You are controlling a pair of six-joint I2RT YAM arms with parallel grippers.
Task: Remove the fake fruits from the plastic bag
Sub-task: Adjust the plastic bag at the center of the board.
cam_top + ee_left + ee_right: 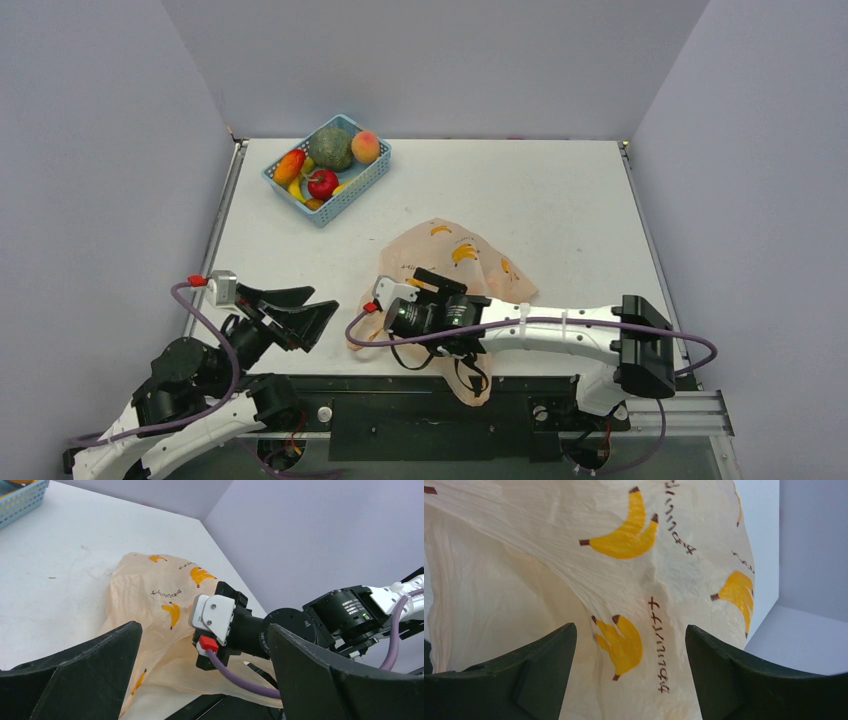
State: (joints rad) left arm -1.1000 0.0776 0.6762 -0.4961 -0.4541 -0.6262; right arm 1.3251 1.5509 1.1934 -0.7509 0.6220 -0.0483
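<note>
At the near left edge of the white worktop (pixel 560 210), the left gripper (pixel 312 305) hangs with its black fingers spread, empty. Behind it, a blue mesh basket (pixel 352 190) holds a rough green ball (pixel 330 148), a shiny red apple (pixel 322 183), an orange-red toy fruit (pixel 290 165) and a peach-pink toy fruit (pixel 366 147). Mid-worktop lies the thin pale-orange banana-printed plastic bag (pixel 470 255), its contents hidden. The right gripper (pixel 630 630), also spread, faces the bag's film.
</note>
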